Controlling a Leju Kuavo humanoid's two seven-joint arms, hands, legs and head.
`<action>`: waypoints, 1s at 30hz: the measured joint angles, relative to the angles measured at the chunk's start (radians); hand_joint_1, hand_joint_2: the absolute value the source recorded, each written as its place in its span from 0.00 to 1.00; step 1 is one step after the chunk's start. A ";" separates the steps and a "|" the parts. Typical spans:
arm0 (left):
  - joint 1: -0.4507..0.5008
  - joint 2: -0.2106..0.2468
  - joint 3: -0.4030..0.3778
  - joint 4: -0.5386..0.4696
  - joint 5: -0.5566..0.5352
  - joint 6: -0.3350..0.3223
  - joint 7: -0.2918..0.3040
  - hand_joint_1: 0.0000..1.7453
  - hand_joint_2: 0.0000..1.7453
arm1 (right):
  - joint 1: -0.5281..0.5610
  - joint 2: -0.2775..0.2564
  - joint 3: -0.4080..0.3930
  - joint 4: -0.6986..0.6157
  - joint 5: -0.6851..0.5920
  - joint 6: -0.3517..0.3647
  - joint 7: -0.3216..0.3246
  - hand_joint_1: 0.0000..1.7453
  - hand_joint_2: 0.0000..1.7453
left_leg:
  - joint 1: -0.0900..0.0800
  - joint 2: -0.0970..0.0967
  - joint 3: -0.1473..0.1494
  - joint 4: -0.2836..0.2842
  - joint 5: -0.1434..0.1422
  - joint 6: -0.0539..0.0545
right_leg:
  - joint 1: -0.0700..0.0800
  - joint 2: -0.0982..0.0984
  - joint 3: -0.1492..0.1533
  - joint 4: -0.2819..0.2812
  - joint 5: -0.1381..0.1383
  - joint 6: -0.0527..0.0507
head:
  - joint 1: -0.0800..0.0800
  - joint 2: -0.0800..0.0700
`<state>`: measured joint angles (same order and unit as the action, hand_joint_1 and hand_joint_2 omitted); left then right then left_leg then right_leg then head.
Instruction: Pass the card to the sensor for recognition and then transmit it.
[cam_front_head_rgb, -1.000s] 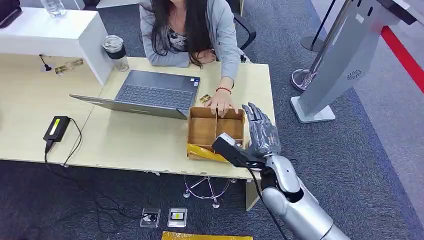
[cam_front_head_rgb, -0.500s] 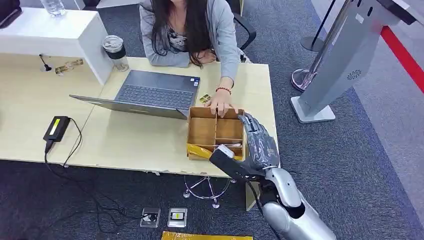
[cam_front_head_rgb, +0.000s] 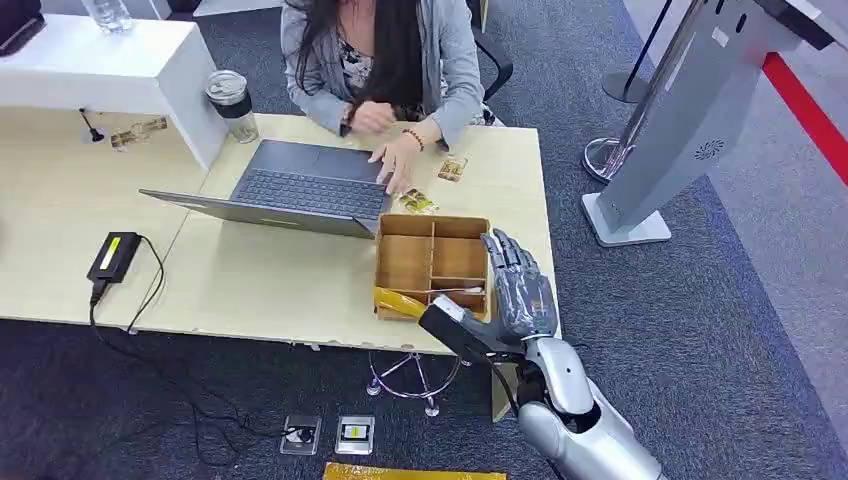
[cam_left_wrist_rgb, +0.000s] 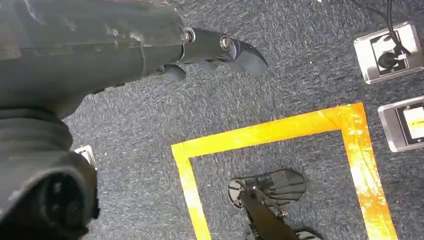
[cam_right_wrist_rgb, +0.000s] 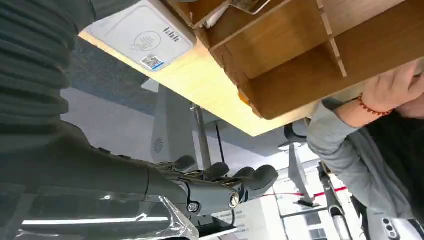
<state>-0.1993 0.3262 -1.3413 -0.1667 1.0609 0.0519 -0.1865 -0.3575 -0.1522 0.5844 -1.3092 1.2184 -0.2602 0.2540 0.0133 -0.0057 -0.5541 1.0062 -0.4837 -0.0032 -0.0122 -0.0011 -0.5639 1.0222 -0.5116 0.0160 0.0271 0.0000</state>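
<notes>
On the desk (cam_front_head_rgb: 280, 280), a laptop (cam_front_head_rgb: 300, 185) sits beside the wooden box (cam_front_head_rgb: 432, 262).

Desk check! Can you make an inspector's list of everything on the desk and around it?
Surface: beige desk, no spills seen.
Job's things: white sensor beside the wooden divided box; cards on the desk beyond the box.
Clutter: open laptop; lidded cup.
Hands: right hand at the box's right edge, grasp unclear; left hand hangs over carpet, nothing seen in it.
Cables: power adapter, its cable trailing off the desk toward floor sockets.
Surroundings: person at the laptop; grey kiosk; yellow floor tape.
</notes>
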 joint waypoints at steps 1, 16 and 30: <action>0.000 0.000 0.000 0.000 0.000 0.000 0.000 0.00 0.00 | -0.002 0.003 0.000 0.009 0.001 0.002 -0.003 0.00 1.00 | 0.000 0.000 0.000 0.000 0.000 0.000 | 0.000 0.000 0.000 0.000 0.000 0.000 | 0.000 0.000; -0.001 -0.002 0.000 0.000 0.000 0.002 -0.002 0.00 0.00 | -0.022 0.043 0.016 0.051 0.024 0.049 -0.039 0.00 1.00 | 0.000 0.000 0.000 0.000 0.000 0.000 | 0.000 0.000 0.000 0.000 0.000 0.000 | 0.000 0.000; -0.001 -0.002 0.000 0.000 -0.004 -0.008 -0.011 0.00 0.00 | -0.045 0.067 0.050 0.096 0.020 0.026 -0.055 0.00 1.00 | 0.000 0.000 0.000 0.000 0.000 0.000 | 0.000 0.000 0.000 0.000 0.000 0.000 | 0.000 0.000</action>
<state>-0.1999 0.3246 -1.3413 -0.1667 1.0567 0.0443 -0.1980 -0.4028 -0.0851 0.6340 -1.2127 1.2383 -0.2339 0.1991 0.0133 -0.0057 -0.5541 1.0062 -0.4836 -0.0032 -0.0121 -0.0008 -0.5639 1.0223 -0.5116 0.0159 0.0271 0.0000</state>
